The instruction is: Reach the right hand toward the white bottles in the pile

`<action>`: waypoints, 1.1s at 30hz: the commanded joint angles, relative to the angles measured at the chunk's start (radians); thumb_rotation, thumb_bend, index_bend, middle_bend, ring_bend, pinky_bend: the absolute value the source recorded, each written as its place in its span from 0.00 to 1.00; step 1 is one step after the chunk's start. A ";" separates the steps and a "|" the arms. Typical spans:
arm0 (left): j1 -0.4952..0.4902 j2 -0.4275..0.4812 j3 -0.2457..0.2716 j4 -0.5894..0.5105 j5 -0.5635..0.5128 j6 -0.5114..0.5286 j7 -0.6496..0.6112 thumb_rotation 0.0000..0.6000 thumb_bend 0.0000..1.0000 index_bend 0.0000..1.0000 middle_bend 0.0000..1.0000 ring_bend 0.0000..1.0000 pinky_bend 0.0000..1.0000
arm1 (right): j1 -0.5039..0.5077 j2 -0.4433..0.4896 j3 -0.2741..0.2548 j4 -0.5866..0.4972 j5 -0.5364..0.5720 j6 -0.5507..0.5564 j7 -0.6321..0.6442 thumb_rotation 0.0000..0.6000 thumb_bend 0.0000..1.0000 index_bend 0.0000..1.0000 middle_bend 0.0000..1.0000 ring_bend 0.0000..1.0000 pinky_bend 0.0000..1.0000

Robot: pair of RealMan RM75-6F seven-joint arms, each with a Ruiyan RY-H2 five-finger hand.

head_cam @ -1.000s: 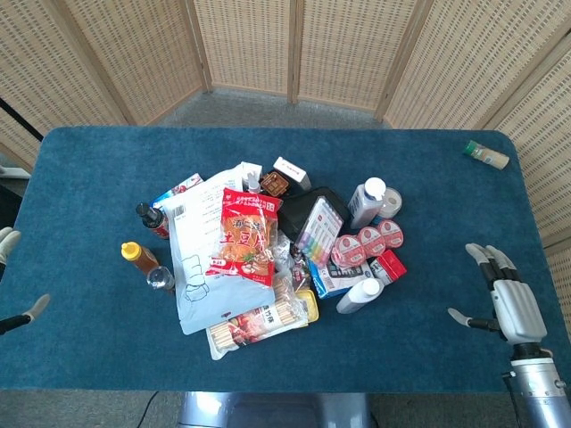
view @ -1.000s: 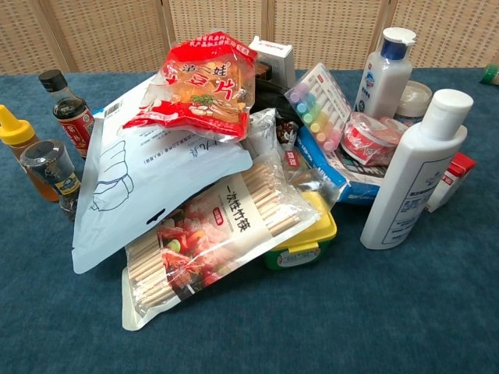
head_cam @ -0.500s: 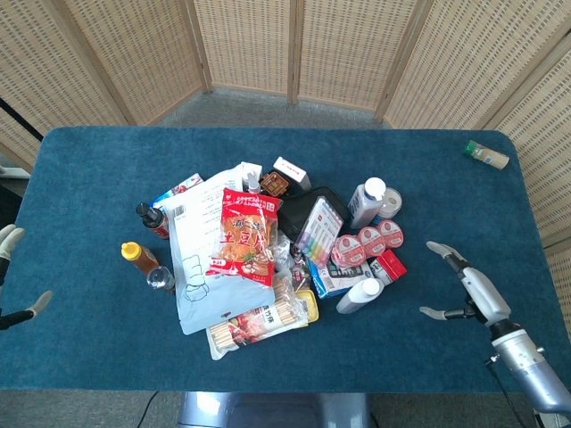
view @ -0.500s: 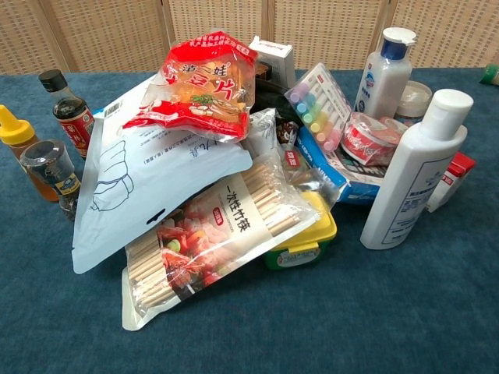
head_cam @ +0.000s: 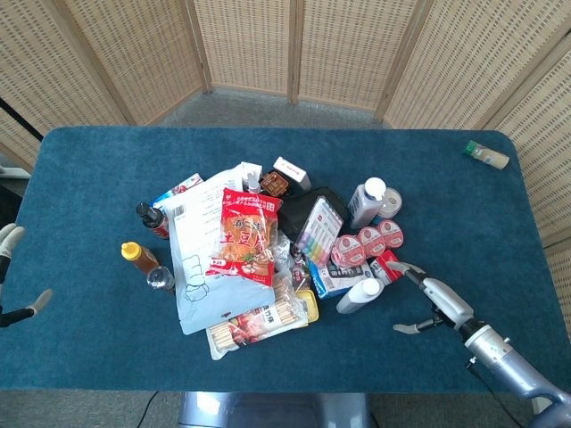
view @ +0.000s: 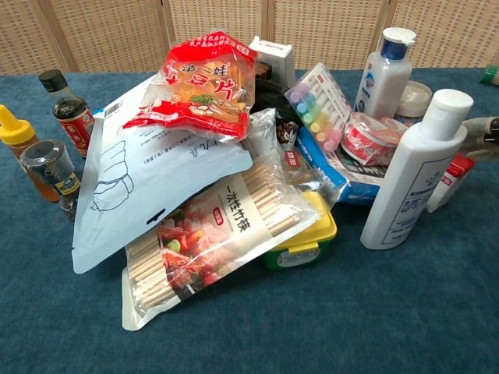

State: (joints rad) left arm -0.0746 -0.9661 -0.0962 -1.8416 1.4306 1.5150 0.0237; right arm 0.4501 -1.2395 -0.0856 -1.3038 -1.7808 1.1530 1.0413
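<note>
Two white bottles stand at the pile's right side. The nearer white bottle leans at the pile's front right; the farther one has a blue-trimmed cap. My right hand hovers open just right of the nearer bottle, fingers spread toward it, apart from it. In the chest view only a fingertip shows at the right edge, behind that bottle. My left hand sits open at the table's far left edge, away from the pile.
The pile holds a red snack bag, a white pouch, a chopsticks pack, a marker set and small red-lidded cups. Sauce bottles stand left of it. A small jar lies at the far right corner.
My right hand has moved left across the table from the right edge to just beside the nearer white bottle. Its fingertip now enters the chest view. The left hand stays put.
</note>
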 commanded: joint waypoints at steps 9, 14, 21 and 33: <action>-0.006 -0.010 0.003 0.001 -0.005 -0.012 0.019 0.93 0.28 0.00 0.00 0.00 0.00 | 0.025 -0.037 -0.007 0.002 0.031 0.013 0.017 1.00 0.00 0.00 0.00 0.00 0.00; -0.008 -0.010 0.000 0.004 -0.011 -0.014 0.016 0.93 0.28 0.00 0.00 0.00 0.00 | 0.032 -0.056 -0.005 0.000 0.045 0.016 0.009 1.00 0.00 0.00 0.00 0.00 0.00; -0.010 -0.007 -0.001 0.008 -0.016 -0.017 0.006 0.93 0.28 0.00 0.00 0.00 0.00 | 0.033 -0.097 0.004 0.002 0.078 0.020 0.012 1.00 0.00 0.00 0.00 0.00 0.00; -0.011 -0.003 -0.004 0.014 -0.020 -0.018 -0.006 0.93 0.28 0.00 0.00 0.00 0.00 | 0.041 -0.173 0.018 0.006 0.111 0.018 0.011 1.00 0.00 0.29 0.73 0.52 0.54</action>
State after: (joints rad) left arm -0.0853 -0.9691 -0.0997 -1.8279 1.4110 1.4967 0.0173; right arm 0.4895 -1.4105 -0.0690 -1.2964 -1.6711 1.1723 1.0533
